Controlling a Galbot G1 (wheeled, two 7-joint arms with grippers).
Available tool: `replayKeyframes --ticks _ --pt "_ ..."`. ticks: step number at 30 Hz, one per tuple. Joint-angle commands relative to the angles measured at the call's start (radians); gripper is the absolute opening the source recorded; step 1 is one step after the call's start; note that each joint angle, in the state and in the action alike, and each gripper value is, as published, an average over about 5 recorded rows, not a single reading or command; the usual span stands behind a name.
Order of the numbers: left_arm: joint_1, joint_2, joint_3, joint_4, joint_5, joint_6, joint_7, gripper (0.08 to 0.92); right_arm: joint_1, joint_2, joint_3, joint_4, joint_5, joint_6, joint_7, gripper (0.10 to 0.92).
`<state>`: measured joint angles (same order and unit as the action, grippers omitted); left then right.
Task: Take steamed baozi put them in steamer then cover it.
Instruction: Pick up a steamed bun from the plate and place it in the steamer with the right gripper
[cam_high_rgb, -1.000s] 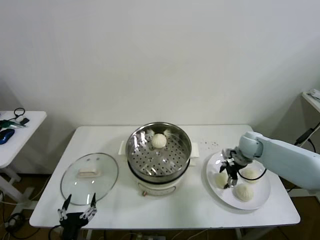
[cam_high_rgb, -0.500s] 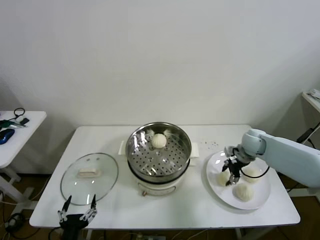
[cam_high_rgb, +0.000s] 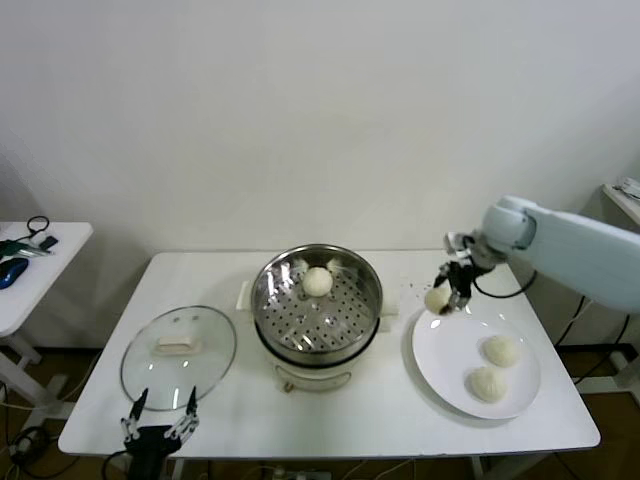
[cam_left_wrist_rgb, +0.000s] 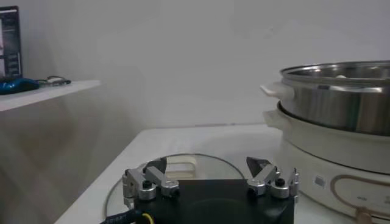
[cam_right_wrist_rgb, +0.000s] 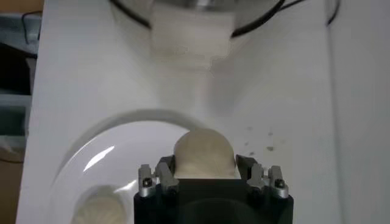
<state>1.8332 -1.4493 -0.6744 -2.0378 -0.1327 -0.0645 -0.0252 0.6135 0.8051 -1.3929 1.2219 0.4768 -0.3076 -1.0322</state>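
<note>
One baozi (cam_high_rgb: 436, 298) is clamped in the right claw (cam_high_rgb: 450, 297) above the plate (cam_high_rgb: 440, 375) edge, beside the steamer (cam_high_rgb: 318, 305) holding another bun (cam_high_rgb: 318, 281); the left claw (cam_high_rgb: 158, 428), fingers apart, idles near the cover (cam_high_rgb: 178, 352).

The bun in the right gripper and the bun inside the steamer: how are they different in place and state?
The bun in the right gripper hangs in the air between steamer and plate; the bun in the steamer rests on the perforated tray. The right gripper has its jaws shut on the first bun; nothing touches the second. Both are round, smooth and cream-white.
</note>
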Motion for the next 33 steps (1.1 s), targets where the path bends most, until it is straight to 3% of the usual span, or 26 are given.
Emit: replayKeyframes --ticks 1,16,33 --pt "-0.001 -0.002 0.020 0.000 0.017 -0.004 -0.001 0.823 0.252 0.154 -0.110 -0.010 0.190 -0.021 0.013 0.670" --pt "0.039 0.012 0.020 -0.042 0.020 -0.020 -0.009 0.823 0.144 0.462 -0.087 -0.025 0.303 -0.094 0.140 0.670" --pt "0.030 0.004 0.022 -0.028 0.034 -0.015 -0.031 0.823 0.019 0.603 -0.125 -0.048 0.328 -0.127 0.189 0.670"
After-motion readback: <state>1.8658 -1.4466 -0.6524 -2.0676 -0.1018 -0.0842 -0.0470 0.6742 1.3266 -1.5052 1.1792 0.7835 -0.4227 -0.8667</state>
